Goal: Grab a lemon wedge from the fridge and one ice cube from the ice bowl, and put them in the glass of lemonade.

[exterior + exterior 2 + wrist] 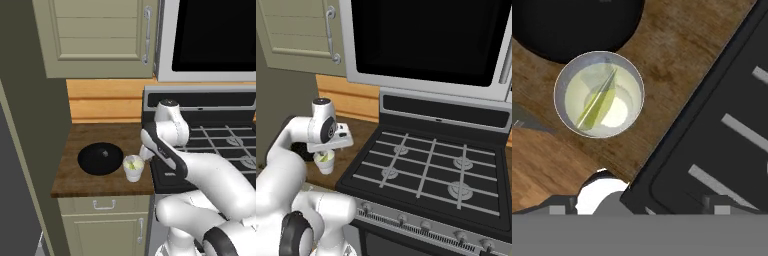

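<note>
The glass of lemonade (134,173) stands on the wooden counter, just right of the ice bowl (100,158). A yellow-green lemon wedge (599,102) lies inside the glass (641,86), in the pale yellow liquid. My gripper (639,209) hangs above the counter beside the glass, open, with nothing between its fingers. From the right side the gripper (331,146) sits just over the glass (326,162). A faint pale speck in the black bowl may be an ice cube (104,153). The black bowl (572,25) touches the glass's far side in the hand view. The fridge is only partly in view.
A black gas stove (431,165) with grey grates borders the counter on the right. A microwave (426,40) hangs above it. Beige wall cabinets (95,35) hang over the counter, and a tall grey panel (35,125) closes off the left.
</note>
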You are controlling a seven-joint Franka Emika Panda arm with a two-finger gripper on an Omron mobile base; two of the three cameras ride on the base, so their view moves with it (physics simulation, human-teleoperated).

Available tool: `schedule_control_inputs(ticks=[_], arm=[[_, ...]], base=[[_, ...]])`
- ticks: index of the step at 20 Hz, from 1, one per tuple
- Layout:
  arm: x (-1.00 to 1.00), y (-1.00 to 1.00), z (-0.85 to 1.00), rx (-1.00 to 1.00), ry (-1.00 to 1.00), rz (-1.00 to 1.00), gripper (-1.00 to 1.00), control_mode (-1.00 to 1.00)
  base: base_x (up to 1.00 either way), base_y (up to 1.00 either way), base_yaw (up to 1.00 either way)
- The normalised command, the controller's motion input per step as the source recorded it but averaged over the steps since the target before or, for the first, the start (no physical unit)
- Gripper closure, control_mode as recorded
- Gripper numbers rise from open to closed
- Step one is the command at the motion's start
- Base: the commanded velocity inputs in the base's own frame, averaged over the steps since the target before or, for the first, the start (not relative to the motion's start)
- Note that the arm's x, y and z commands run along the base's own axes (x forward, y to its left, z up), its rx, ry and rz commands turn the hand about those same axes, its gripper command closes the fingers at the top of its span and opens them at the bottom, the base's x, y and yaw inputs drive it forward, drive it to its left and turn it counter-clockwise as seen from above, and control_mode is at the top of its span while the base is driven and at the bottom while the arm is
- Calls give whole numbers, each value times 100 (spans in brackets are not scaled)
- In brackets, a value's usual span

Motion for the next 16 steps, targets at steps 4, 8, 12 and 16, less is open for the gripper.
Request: schedule_control_inputs(ticks=[4, 8, 12, 16], arm=[[-64, -64, -13, 15, -3, -28, -100, -100], [-33, -50, -5, 14, 0, -28, -100, -100], [-16, -53, 0, 10, 0, -31, -100, -100], [0, -29, 19, 0, 0, -28, -100, -100]], base=[[0, 0, 0], [0, 0, 0], [0, 0, 0], [0, 0, 0]])
